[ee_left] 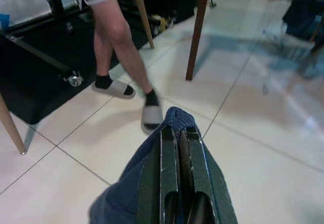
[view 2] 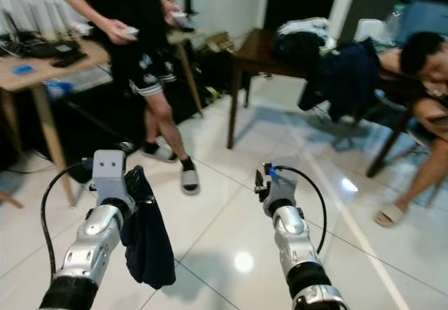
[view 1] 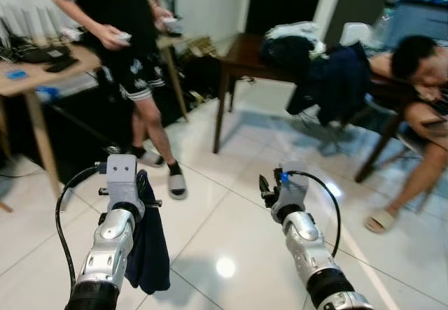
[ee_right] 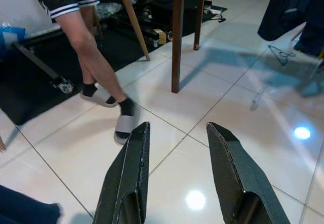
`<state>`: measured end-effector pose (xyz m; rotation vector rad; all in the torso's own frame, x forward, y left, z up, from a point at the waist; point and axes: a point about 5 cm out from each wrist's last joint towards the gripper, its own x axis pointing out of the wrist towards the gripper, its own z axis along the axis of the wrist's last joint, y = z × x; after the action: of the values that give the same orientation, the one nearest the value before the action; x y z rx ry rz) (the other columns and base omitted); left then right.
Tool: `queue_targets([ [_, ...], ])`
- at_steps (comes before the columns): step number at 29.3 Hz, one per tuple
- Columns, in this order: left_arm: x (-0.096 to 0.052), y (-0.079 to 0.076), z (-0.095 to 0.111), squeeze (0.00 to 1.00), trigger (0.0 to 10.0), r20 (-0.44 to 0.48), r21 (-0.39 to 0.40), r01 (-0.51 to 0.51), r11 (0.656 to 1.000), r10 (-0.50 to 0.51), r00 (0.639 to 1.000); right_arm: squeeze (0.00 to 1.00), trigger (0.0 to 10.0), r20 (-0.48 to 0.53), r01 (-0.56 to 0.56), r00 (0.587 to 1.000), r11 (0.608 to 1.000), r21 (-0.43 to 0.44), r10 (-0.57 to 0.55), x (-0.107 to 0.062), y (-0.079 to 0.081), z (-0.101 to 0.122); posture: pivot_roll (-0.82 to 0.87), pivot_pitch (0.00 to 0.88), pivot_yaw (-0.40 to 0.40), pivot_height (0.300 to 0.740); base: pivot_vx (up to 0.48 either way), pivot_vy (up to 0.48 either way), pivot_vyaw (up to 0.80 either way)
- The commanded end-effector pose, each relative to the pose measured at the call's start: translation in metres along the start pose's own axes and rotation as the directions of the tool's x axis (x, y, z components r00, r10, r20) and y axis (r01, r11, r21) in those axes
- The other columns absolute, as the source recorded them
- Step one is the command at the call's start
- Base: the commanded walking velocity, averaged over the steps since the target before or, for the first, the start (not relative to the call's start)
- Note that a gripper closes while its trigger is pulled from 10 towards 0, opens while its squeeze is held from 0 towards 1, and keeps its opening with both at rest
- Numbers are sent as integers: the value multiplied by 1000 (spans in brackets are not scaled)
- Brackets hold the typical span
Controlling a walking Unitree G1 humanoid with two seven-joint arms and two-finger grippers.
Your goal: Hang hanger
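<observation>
Left gripper (ee_left: 178, 133): I saw its jaws pressed together on a dark blue cloth (view 1: 148, 250) hanging over the floor (view 1: 231, 226).
Right gripper (ee_right: 177, 133): jaws spread, holding nothing.
Hanger: I saw it near the navy clothing.

A glossy white tiled floor (view 1: 231, 212) mirrors a round ceiling light (view 1: 225, 266) and a second bright spot farther right. At left stands a pale wooden counter (view 1: 42, 72) cluttered with dark electronics, over a black floor mat (ee_left: 35, 82). A dark brown wooden table (view 1: 241, 61), piled with white and navy clothing, sits at centre. A person in black shorts and grey slides (view 1: 140, 79) stands beside the pale counter; another person (view 1: 420, 79) slumps at the dark table, right. White walls behind.
</observation>
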<state>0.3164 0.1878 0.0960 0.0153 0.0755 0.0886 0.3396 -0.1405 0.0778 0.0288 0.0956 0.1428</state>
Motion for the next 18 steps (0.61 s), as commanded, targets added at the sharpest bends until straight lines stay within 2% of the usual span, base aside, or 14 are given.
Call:
queue_targets([
  [1, 1, -4, 8, 0, 10000, 33, 0, 5, 1000, -5, 999, 0, 10000, 0, -18, 1000, 1000, -6, 18, 2, 3, 2, 111, 0, -19, 740, 0, 0, -800],
  [2, -1, -6, 7, 0, 10000, 28, 9, 14, 1000, -15, 999, 0, 10000, 13, -39, 999, 999, -19, 39, 4, 7, 6, 121, 0, -18, 740, 0, 0, -800],
  [4, 1, -7, 8, 0, 10000, 27, 10, 27, 1000, -28, 999, 0, 10000, 12, -16, 1000, 1000, -23, 16, 5, 5, 5, 114, 0, -18, 740, 0, 0, -800],
  [7, 7, 0, 13, 0, 10000, 41, 0, 6, 1000, -6, 999, 0, 10000, -3, 32, 999, 999, 20, -32, 1, -1, -1, 107, 0, -23, 740, 0, 0, -800],
  [14, 7, 4, 9, 0, 10000, 26, -8, 4, 1000, -3, 1000, 0, 10000, -11, 44, 999, 999, 19, -43, -3, -2, -6, 60, 0, -5, 740, 0, 0, -800],
  [18, 9, -3, 6, 0, 10000, 27, -10, 33, 999, -32, 999, 0, 10000, -18, 40, 999, 999, 12, -40, -6, -5, -10, 61, 8, -26, 740, 0, 0, -800],
])
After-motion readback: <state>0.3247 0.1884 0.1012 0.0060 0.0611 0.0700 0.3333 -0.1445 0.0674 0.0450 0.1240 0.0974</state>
